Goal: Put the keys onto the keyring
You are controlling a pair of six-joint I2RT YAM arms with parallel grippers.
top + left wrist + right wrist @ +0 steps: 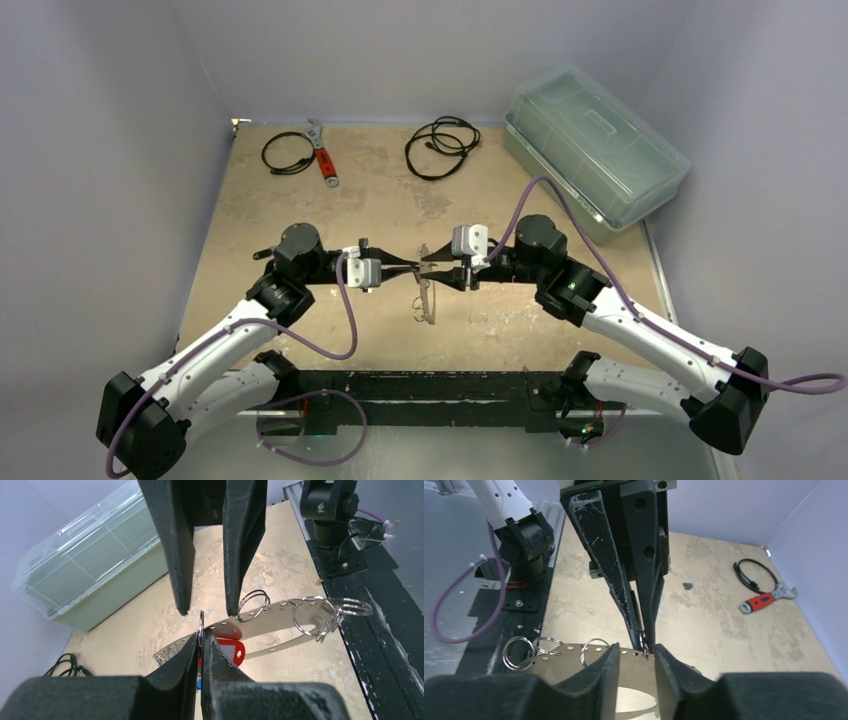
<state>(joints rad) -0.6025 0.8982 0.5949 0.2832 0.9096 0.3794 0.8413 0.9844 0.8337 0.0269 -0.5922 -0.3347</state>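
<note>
Because my left jaws cover the rest, only one key [232, 652] shows: a red head under the pinch. Left jaws: closed on one small ring [200, 622], edge-on. Right jaws: parted, holding nothing, flanking that pinch. Keyring [280, 615]: one perforated metal band loop, hanging over the surface [300, 200] between my arms; four split rings [594, 641] counted; long axis from pinch toward the near edge.

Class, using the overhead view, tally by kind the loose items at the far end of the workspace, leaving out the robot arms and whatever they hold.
Black coiled cables: 2
Red-handled wrench: 1
Clear plastic storage box: 1
Total: 4
</note>
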